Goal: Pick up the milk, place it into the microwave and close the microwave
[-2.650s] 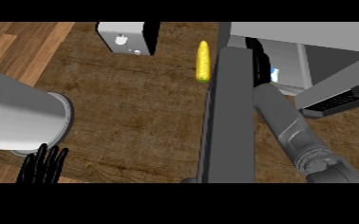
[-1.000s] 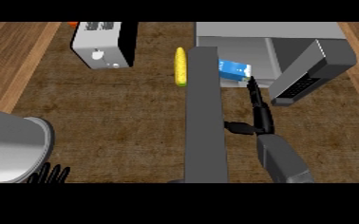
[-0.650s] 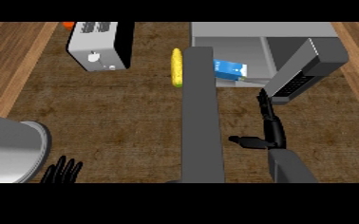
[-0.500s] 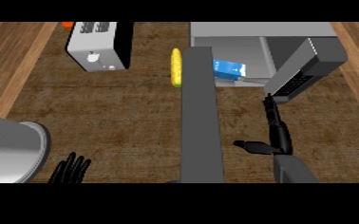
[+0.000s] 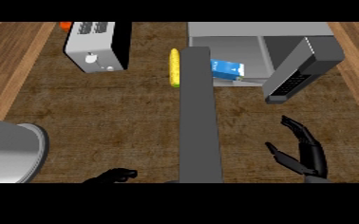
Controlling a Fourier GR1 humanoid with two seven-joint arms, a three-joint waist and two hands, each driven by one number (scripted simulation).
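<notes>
Head view: one milk carton (image 5: 226,69) inside one microwave (image 5: 280,42); right hand (image 5: 303,152) spread, left hand (image 5: 112,176) perhaps curled.

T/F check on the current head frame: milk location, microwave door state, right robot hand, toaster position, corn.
1. The milk carton sits inside the microwave. True.
2. The microwave door is closed. False: it stands open, swung out toward the robot.
3. The right robot hand holds the milk carton. False: it is open, empty, and apart from the carton, near the lower right.
4. The toaster is left of the microwave. True.
5. The corn cob lies inside the microwave. False: it lies on the counter, left of the door.
</notes>
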